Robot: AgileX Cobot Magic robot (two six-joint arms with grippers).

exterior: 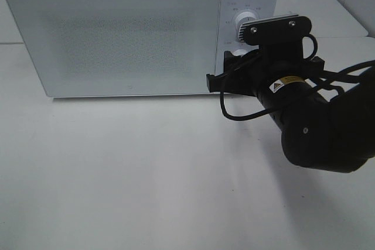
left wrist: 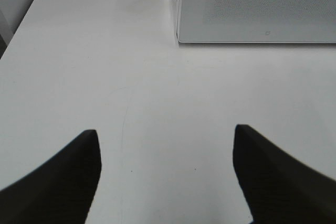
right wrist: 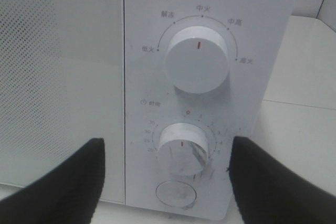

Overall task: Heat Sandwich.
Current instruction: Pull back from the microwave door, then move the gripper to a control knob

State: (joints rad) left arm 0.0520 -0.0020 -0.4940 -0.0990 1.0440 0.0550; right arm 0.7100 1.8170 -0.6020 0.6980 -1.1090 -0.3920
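A white microwave (exterior: pixel 117 33) fills the upper left and centre of the high view, standing on a white counter (exterior: pixel 146 174). Its door (exterior: pixel 111 39) is shut, and the dotted window in it lets nothing inside be made out. The sandwich shows in none of the three views, so I cannot tell where it is.

The black right arm (exterior: pixel 328 133) reaches in from the right edge of the high view toward the microwave's control panel (exterior: pixel 249 4) at the upper right. A black plate (exterior: pixel 276 30) on its wrist covers part of the upper knob (exterior: pixel 241 24). In the right wrist view the right jaws are released and wide apart, grasping nothing. Their two dark fingers (right wrist: pixel 58 187) stand on either side of the lower knob (right wrist: pixel 181 148), in front of it; whether they touch the panel cannot be told. That lower knob carries a red mark and sits inside a ring of numbers. Above it is the larger upper knob (right wrist: pixel 197 59), its red mark pointing straight up to the middle of its arc. Below the lower knob is a round button (right wrist: pixel 176 193).

The left jaws are also released, wide apart, with only bare counter (left wrist: pixel 168 93) between the two dark fingers (left wrist: pixel 58 182). A lower corner of the microwave (left wrist: pixel 252 9) lies well beyond them.
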